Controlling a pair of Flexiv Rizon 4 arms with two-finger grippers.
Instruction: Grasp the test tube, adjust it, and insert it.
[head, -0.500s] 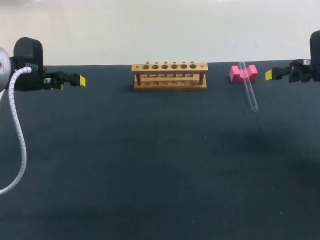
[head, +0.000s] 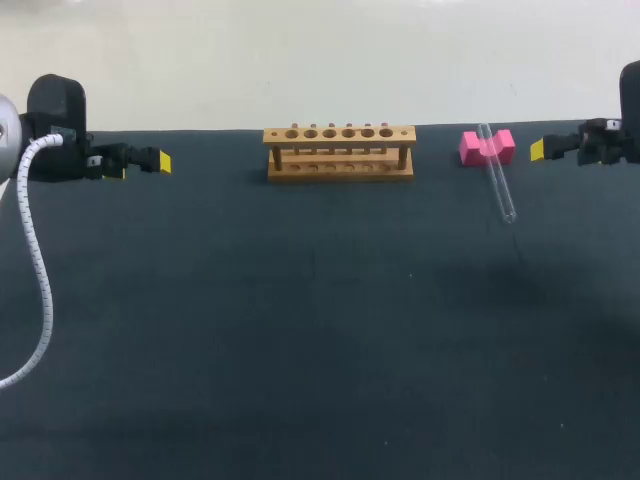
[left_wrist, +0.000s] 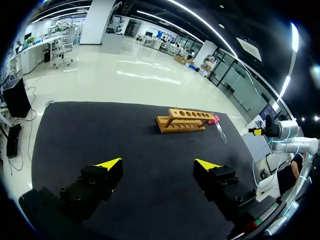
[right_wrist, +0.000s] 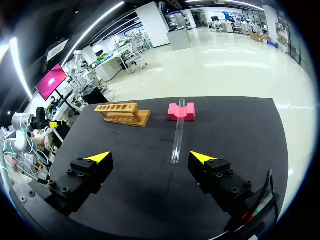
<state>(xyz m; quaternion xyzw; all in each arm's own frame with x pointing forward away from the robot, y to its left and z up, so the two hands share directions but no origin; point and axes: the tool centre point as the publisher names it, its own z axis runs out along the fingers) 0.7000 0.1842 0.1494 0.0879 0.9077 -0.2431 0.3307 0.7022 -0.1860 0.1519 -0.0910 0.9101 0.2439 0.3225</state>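
Guessing the test tube (head: 497, 178) is light, slick, fragile glass, so pinch gently mid-length; left gripper (left_wrist: 158, 163) and right gripper (right_wrist: 150, 157) both spread apart.

The head camera looks down from above and behind onto the black table (head: 300, 350). The wrist cameras face inward from its left and right ends, well back. All three share the wooden six-hole rack (head: 340, 152), pink block (head: 487, 147) and clear glass test tube (head: 498, 185).
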